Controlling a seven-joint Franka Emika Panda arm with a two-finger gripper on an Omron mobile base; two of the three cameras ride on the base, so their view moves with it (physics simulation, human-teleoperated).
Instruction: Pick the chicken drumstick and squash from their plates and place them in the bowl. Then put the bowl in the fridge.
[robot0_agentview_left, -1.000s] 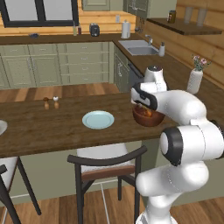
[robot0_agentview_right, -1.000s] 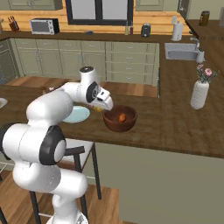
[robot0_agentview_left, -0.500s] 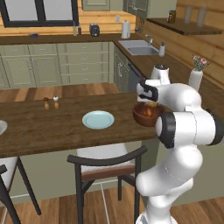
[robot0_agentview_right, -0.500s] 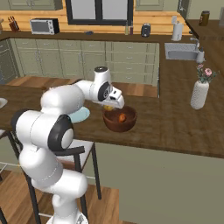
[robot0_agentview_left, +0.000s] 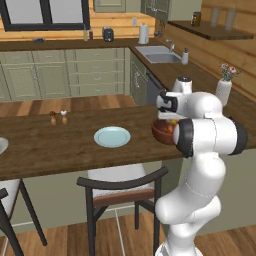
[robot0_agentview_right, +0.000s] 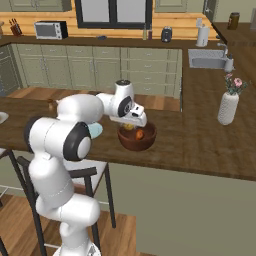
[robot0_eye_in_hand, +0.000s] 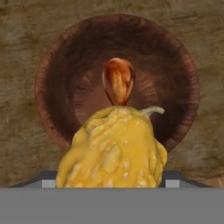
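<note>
Claw (robot0_agentview_right: 136, 121) gripped the bumpy yellow squash (robot0_eye_in_hand: 114, 148) above the glossy dark reddish-brown wooden bowl (robot0_eye_in_hand: 57, 105), where the orange-brown drumstick (robot0_eye_in_hand: 117, 81) already lay (release and fridge trip remained).

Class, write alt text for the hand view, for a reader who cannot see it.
A bumpy yellow squash is held in the gripper, right above a dark wooden bowl on a brown counter. An orange-brown drumstick already lies in the bowl.
</note>
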